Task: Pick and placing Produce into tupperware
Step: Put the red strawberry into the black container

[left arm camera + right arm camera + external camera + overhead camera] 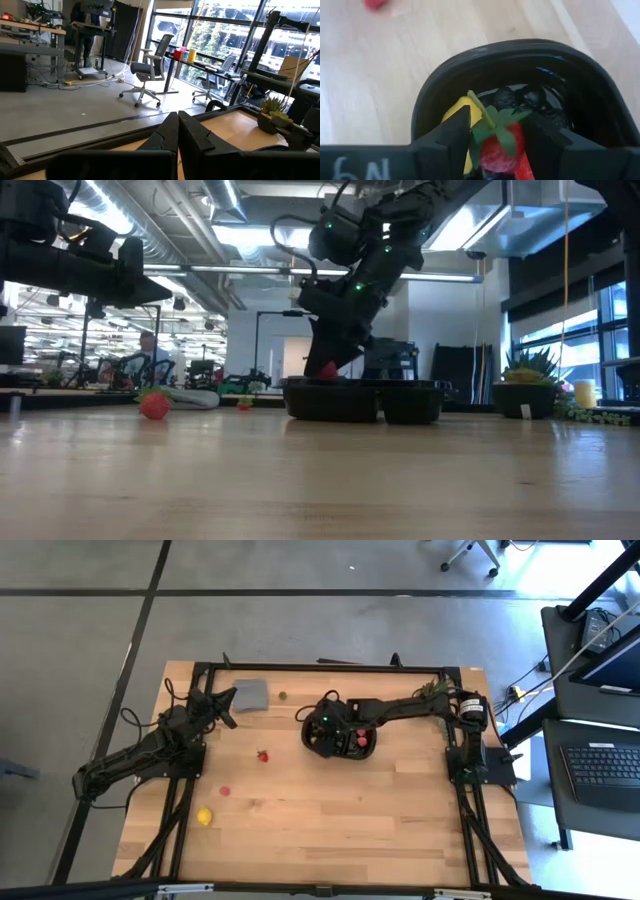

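Now the right hand [495,145] hangs over the black tray [445,75] on the desk [330,810], fingers loosening around a strawberry [497,150] for the drop, while the left hand [178,132], clenched, waits apart; next, lift clear.

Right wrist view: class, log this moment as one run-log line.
right gripper: over tupperware, strawberry between fingers | left gripper: shut, waiting | lemon: on table

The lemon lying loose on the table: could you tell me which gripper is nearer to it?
Left. The left gripper rests shut near the table's far left, closer to the lemon. The right gripper hangs over the black tray, farther away.
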